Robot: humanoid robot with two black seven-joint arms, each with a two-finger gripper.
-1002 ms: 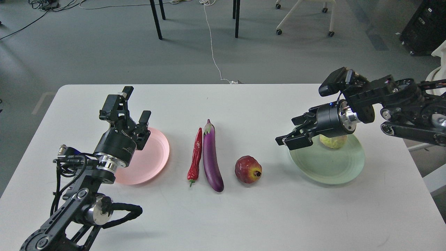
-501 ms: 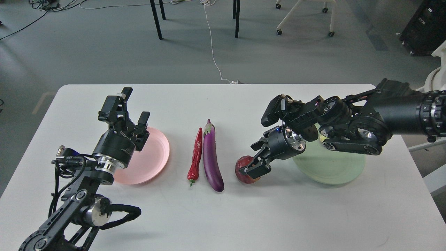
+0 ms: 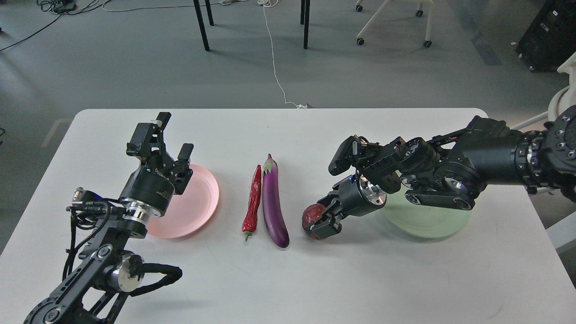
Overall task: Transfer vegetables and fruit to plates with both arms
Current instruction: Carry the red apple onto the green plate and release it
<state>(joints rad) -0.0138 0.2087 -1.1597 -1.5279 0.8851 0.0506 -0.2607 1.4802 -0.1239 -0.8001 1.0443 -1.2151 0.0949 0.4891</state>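
**Two vegetables and one red fruit left on the desk**

Two fingers of the right tool (image 3: 322, 221) straddle the dark red pomegranate-like fruit (image 3: 311, 215), which sits on the white desk (image 3: 288, 279) between the purple eggplant (image 3: 274, 202) and the pale green plate (image 3: 427, 220). From here the fingers look close against its sides, but whether they have actually clamped is more than I can tell; the fruit appears to rest on the desk. The arm hides much of the green plate, so what lies on it cannot be seen.

That fruit looks round, firm and smooth-skinned, probably light for its size. A ball like that tends to roll or squirt out of a two-finger pinch, so the hold should sit across its widest part, low enough that it cannot pop upward, clear of the crown.

The eggplant is glossy and long; taken at mid-length it should balance, taken near the cap it would swing. Just beside it lies the wrinkled red chili pepper (image 3: 252, 201), slim and likely soft, and so close to the eggplant that fingers have little room between them.

The left tool (image 3: 173, 141) hangs over the pink plate (image 3: 198, 207), fingers parted, holding nothing.
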